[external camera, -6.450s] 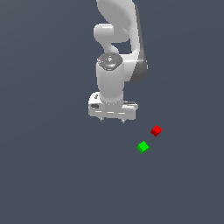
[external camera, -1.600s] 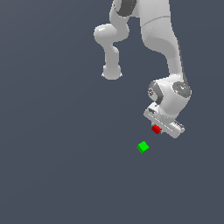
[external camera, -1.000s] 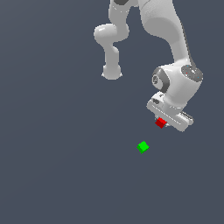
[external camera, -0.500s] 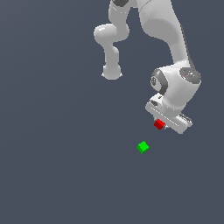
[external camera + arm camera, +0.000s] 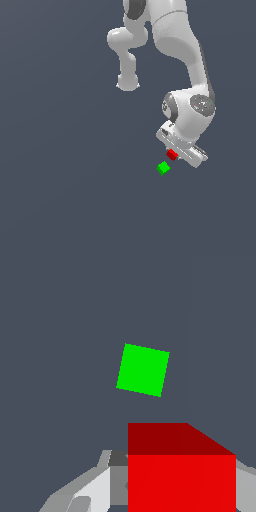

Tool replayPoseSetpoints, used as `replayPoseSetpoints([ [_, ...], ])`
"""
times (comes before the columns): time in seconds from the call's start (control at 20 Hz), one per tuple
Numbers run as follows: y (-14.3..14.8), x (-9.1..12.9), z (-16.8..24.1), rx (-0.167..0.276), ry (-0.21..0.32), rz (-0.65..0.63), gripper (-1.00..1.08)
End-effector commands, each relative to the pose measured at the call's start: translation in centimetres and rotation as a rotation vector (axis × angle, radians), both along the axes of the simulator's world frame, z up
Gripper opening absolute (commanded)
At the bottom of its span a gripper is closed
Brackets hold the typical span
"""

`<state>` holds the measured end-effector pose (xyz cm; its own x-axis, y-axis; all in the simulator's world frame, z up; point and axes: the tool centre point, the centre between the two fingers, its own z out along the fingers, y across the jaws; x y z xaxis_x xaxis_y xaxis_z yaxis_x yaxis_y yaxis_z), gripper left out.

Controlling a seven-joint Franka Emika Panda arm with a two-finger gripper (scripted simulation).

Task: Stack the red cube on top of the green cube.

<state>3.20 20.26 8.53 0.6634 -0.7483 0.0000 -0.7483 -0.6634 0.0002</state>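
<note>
A: From the exterior view: big white arm (image 5: 180,45) bending down from the top, pincer (image 5: 176,156) low, clamped on the red cube (image 5: 172,154). Green cube (image 5: 163,168) just below and a bit toward the exterior view's left of the red one, very near, maybe touching at a corner. Hard to tell.

B: And from the wrist view?

A: Red cube (image 5: 181,468) huge and close, stuck between the grey fingers (image 5: 95,483). Green cube (image 5: 143,370) small, flat on the bench (image 5: 55,356), a clear gap between the two. So, not touching. Only seen from here. No arm in this view, though.

B: Different from half a second ago?

A: Yes. Pincer and red cube closer to the green cube than before, moved toward the exterior view's left and down. Green cube in the same spot. Far back, red cube down on the bench, beside the green one, pincer away from both.

B: And the place?

A: Plain dark grey-blue bench, same color all over. No walls, no edges.
</note>
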Motion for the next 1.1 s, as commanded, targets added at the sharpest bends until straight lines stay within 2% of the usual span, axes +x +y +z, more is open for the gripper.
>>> replayPoseSetpoints([
  [0.0, -1.3, 1.4, -0.7, 0.0, -0.001, 0.0, -1.0],
  [0.3, -3.1, 3.3, -1.9, 0.0, 0.0, 0.0, -1.0],
  [0.65, -3.7, 4.1, -2.2, 0.0, 0.0, 0.0, -1.0],
  [0.7, -3.7, 4.1, -2.2, 0.0, 0.0, 0.0, 1.0],
  [1.05, -3.7, 4.1, -2.2, 0.0, 0.0, 0.0, 1.0],
])
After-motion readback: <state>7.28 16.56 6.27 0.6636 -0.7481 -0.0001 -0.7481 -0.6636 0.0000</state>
